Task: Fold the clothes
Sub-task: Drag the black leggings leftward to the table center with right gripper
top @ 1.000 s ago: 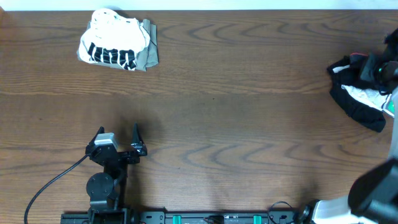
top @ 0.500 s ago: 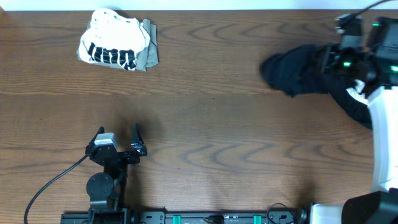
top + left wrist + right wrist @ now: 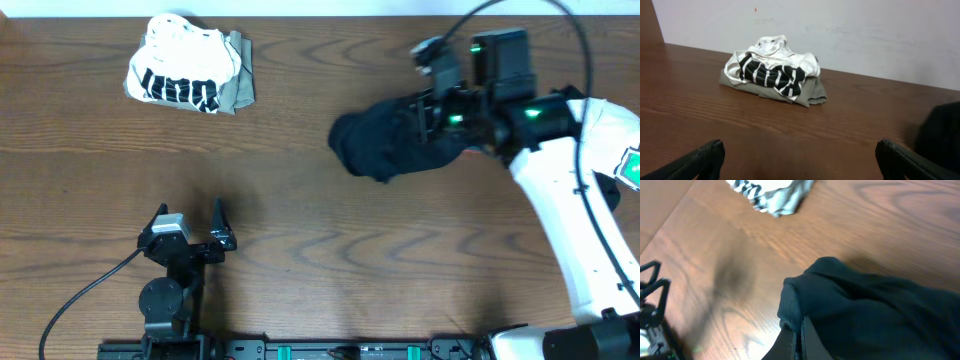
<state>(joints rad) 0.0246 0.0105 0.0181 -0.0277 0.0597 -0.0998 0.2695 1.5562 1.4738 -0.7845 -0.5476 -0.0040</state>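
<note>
Black garments (image 3: pixel 385 145), white tops (image 3: pixel 180 60), one olive piece (image 3: pixel 241 92).

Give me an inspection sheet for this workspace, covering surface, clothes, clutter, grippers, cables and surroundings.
Surface: brown wood-grain table.
Job's things: black garment bunched right of centre; white black-printed top lying on an olive piece, far left corner; more black and white clothes, right side.
Clutter: nothing seen.
Grippers: left gripper open, holding nothing, by the near edge; right gripper with jaws shut on the black garment.
Cables: black cable trailing to the near edge, left side.
Surroundings: pale wall behind the table.
</note>
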